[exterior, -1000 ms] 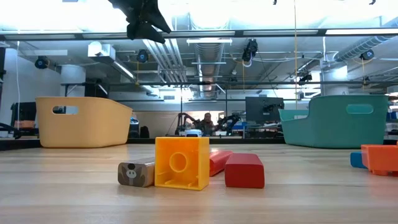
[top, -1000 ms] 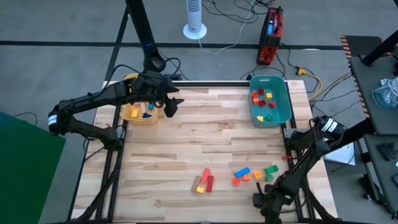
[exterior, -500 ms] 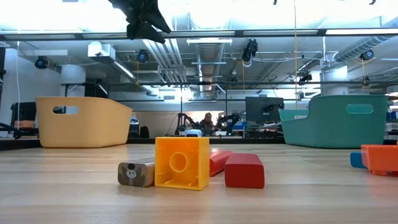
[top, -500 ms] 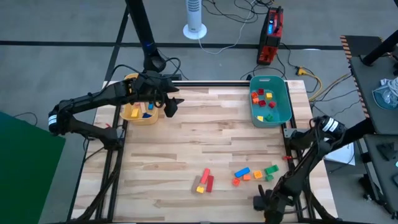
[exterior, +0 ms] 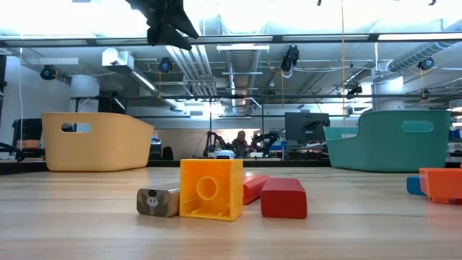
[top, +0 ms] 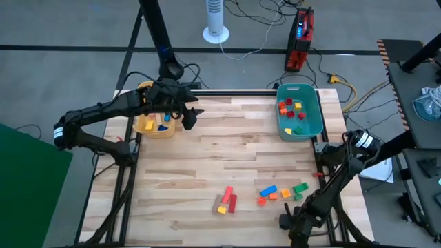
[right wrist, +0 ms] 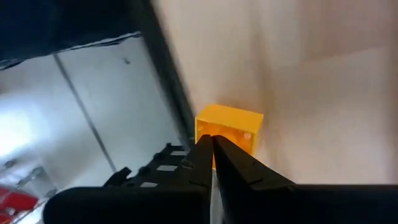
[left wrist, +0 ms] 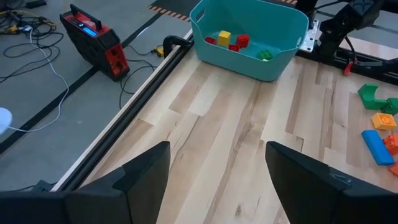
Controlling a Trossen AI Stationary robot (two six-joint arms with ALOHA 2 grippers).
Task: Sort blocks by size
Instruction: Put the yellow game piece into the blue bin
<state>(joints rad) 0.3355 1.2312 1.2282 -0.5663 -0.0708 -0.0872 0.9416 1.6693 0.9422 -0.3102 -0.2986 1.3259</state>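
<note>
while the left gripper [top: 187, 116] hangs beside the yellow bin [top: 153, 124] in the high view, loose blocks [top: 279, 192] lie near the table's [top: 227, 148] front edge, others in the teal bin [top: 300, 110]; the right gripper [top: 286, 222] sits low inside that edge. in the low view a yellow cube [exterior: 211, 189] touches a red block [exterior: 284, 198]. the left wrist view shows its fingers [left wrist: 146, 171] spread apart, empty. the right wrist view shows fingers [right wrist: 205, 163] pressed together, holding a yellow block.
</note>
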